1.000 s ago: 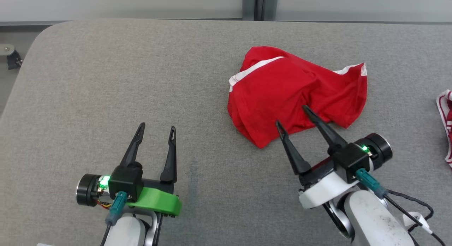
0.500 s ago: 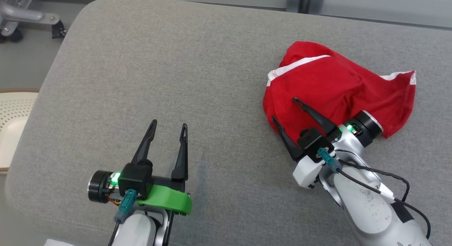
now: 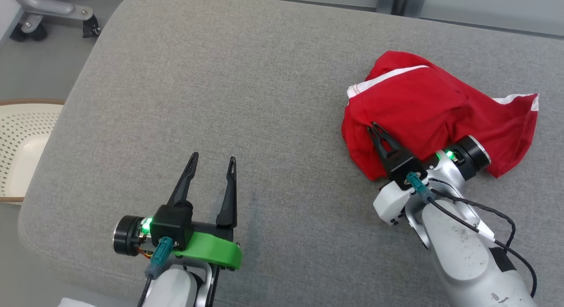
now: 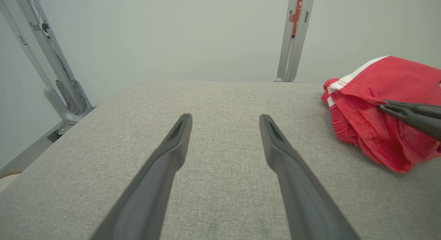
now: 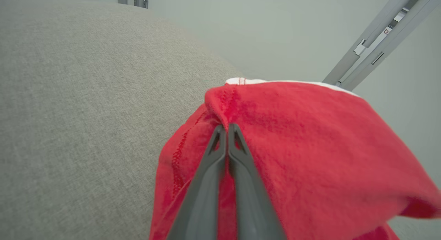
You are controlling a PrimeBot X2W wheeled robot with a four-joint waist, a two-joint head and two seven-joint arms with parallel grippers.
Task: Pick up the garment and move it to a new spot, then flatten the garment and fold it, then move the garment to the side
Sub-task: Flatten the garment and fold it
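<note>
The garment is a crumpled red piece with white trim, lying at the right of the grey padded table. My right gripper is shut on a fold near the garment's left edge; in the right wrist view its two fingertips pinch red cloth. The left wrist view has the garment at the right, with the right gripper's dark fingers on it. My left gripper hovers open over bare table at the lower left, its gap empty and well away from the cloth.
A cream perforated basket stands on the floor beyond the table's left edge. A grey metal frame on a castor is at the top left. Bare table stretches across the middle and left.
My right gripper has moved onto the garment's left edge and shut on a fold of it. The head camera has swung left, shifting the whole picture. The left gripper stays open.
</note>
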